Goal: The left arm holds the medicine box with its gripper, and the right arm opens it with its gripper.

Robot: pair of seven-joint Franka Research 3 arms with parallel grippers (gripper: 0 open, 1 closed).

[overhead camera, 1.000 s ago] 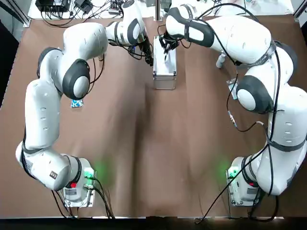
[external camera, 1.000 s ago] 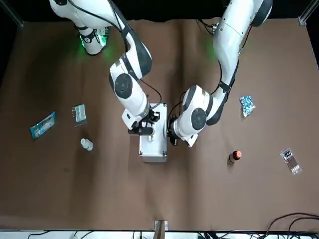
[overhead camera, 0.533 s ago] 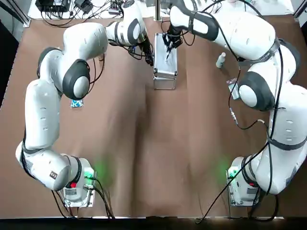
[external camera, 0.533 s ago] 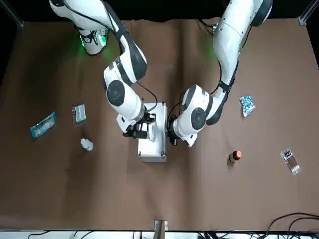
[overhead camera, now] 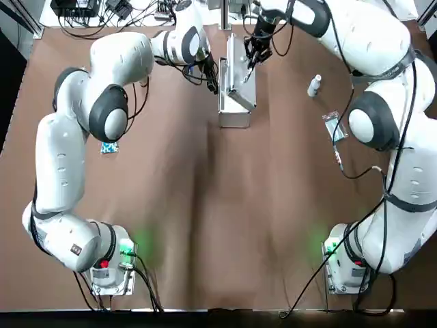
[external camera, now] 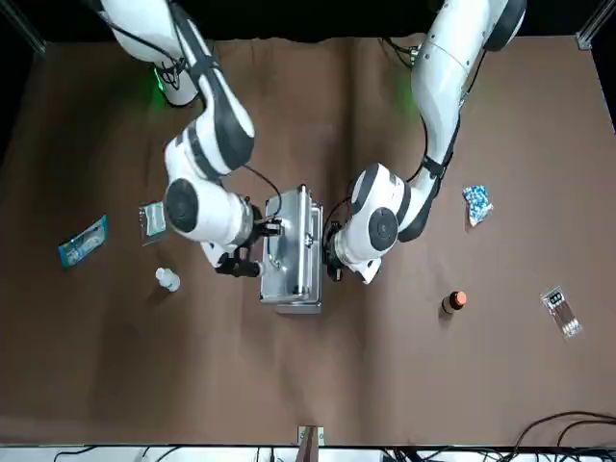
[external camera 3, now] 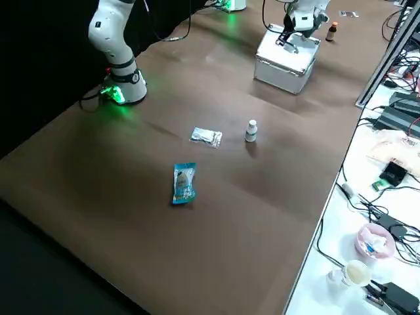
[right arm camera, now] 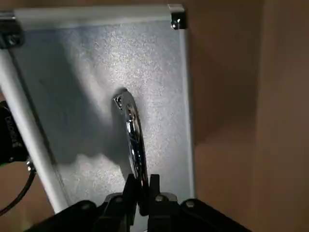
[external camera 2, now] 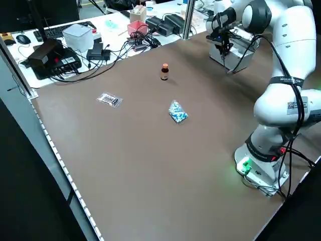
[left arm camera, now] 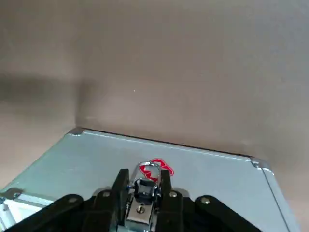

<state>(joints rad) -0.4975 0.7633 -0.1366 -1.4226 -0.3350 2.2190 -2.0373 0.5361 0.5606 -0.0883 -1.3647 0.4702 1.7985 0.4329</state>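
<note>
Medicine box: silver metal case at table's 12 o'clock in top view, long axis 12–6. Lid part-raised, tilted. Chrome handle on lid. Red-tagged latch on side wall.

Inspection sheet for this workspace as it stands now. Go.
Surface: brown cloth over the table, lightly creased.
Job's things: silver medicine box near the far edge; its lid is tilted partly up.
Clutter: white bottle, brown bottle, blue-white packet, teal sachet, clear sachet, clear strip pack; all lie apart from the box.
Grippers: right gripper shut on the lid's chrome handle; left gripper shut on the box's latch.
Cables: black leads beyond the far edge; arm cables loop beside the box.
Surroundings: side bench with keyboard and electronics.
</note>
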